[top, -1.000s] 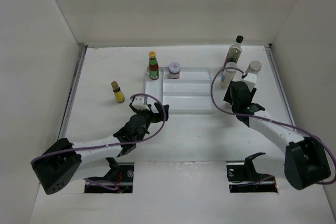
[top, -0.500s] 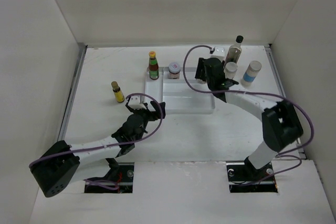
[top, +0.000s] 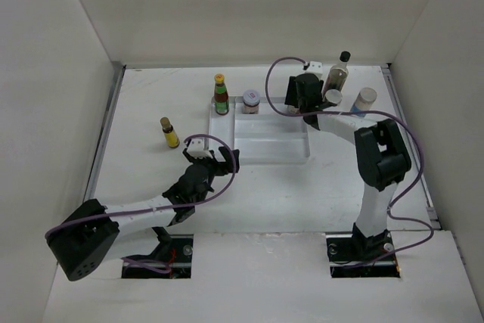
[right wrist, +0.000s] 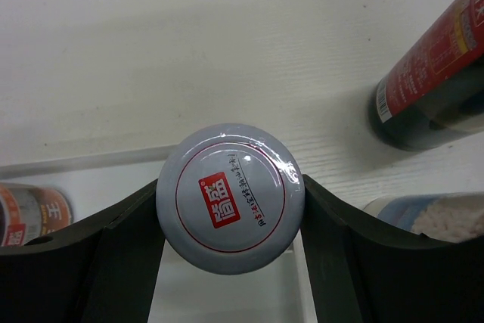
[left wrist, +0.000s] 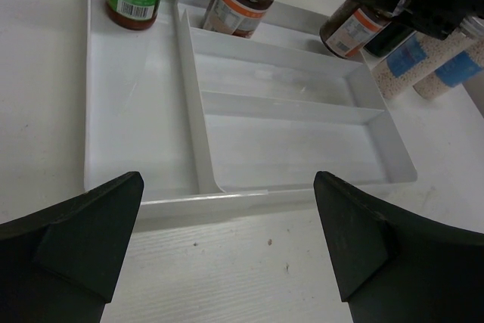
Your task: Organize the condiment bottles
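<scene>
My right gripper [top: 302, 99] is shut on a short white-lidded jar [right wrist: 231, 196] and holds it over the back right corner of the white divided tray [top: 272, 140]. The jar also shows in the left wrist view [left wrist: 350, 28]. A red sauce bottle [top: 220, 94] and a second white-lidded jar [top: 251, 100] stand in the tray's back left. A small yellow-brown bottle [top: 169, 132] stands left of the tray. The tall dark bottle [top: 338, 73] and two white shakers [top: 331, 99] [top: 364, 101] stand to the right. My left gripper [top: 220, 159] is open and empty in front of the tray.
White walls close in the table on the left, back and right. The tray's front rim [left wrist: 265, 196] lies just ahead of my left fingers. The dark bottle [right wrist: 431, 88] and a shaker [right wrist: 435, 221] stand close to the right of my right gripper.
My right arm has swung left and back from beside the shakers to the tray's back right corner. The left arm has barely moved.
</scene>
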Controlling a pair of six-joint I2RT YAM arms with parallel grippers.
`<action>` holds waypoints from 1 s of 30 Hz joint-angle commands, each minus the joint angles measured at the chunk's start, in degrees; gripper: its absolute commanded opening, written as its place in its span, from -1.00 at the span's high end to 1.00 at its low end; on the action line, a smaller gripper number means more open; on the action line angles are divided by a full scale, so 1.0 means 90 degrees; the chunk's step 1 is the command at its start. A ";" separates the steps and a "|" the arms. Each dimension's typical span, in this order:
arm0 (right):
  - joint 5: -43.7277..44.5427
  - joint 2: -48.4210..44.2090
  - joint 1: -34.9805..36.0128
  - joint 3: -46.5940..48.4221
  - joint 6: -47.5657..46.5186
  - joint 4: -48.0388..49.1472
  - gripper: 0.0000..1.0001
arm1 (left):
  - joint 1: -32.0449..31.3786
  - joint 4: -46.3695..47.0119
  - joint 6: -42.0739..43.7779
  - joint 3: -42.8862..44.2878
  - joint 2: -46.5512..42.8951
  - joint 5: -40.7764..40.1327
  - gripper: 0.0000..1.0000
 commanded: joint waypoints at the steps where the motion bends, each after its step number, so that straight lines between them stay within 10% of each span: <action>1: -0.0093 0.0009 0.0075 0.0365 -0.0009 0.0912 -0.10 | 0.0027 0.0324 -0.0053 0.0087 0.0046 0.0101 -1.00; 14: -0.0093 -0.1023 0.0250 -0.0210 -0.0233 0.0736 -0.89 | 0.0037 0.0393 -0.0111 0.0058 0.0027 0.0169 -1.00; 22: 0.0736 -0.2675 -0.0353 -0.1558 -0.0341 0.0688 -0.98 | 0.0047 0.0422 -0.0170 0.0106 0.0182 0.0296 -1.00; 30: 0.0572 -0.2101 -0.1018 -0.1316 -0.0243 0.0033 -1.00 | 0.0095 0.0441 -0.0229 0.0116 0.0270 0.0315 -1.00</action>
